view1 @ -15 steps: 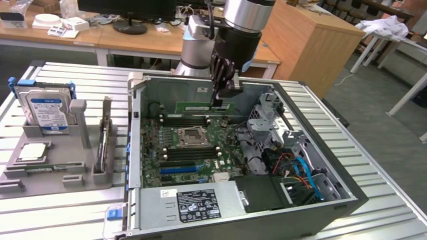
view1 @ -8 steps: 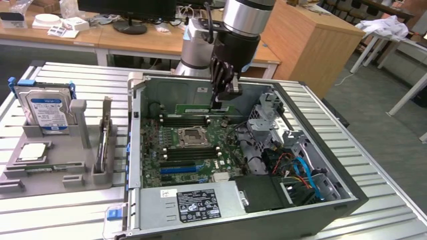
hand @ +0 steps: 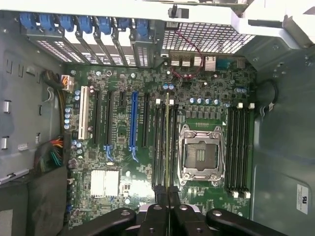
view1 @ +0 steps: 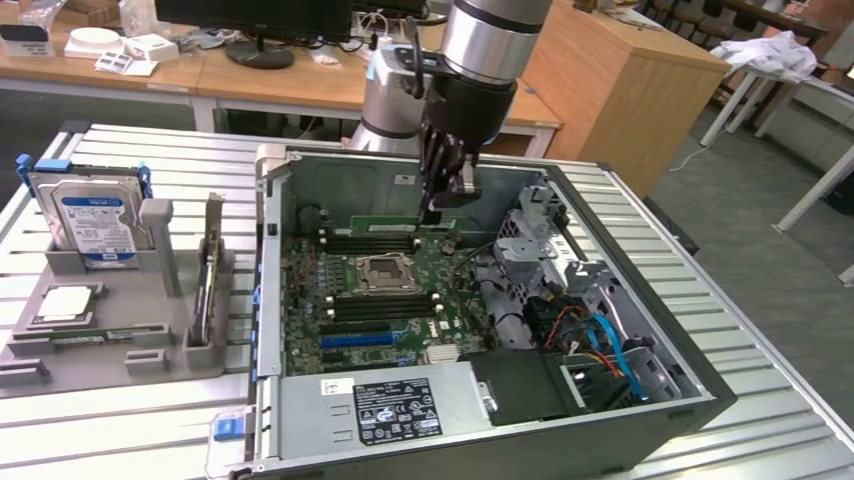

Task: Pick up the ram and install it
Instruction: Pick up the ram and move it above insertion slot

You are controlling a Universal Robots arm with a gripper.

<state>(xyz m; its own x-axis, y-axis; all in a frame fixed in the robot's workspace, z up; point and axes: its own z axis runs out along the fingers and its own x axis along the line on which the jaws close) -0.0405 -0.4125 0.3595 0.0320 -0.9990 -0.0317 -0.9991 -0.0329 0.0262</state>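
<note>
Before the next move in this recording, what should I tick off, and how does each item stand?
1. Grip: the hand is shut on the memory stick, seen edge-on in the wrist view. Ok.
2. Alignment: the stick runs parallel to the black memory slots beside the processor socket. Ok.
3. Stick centred over one slot, or already seated in it: cannot tell.
4. White end clips of the slots open: cannot tell.
5. Cables: the orange and blue cables lie apart from the hand, toward the exterior view's right. Ok.
</note>
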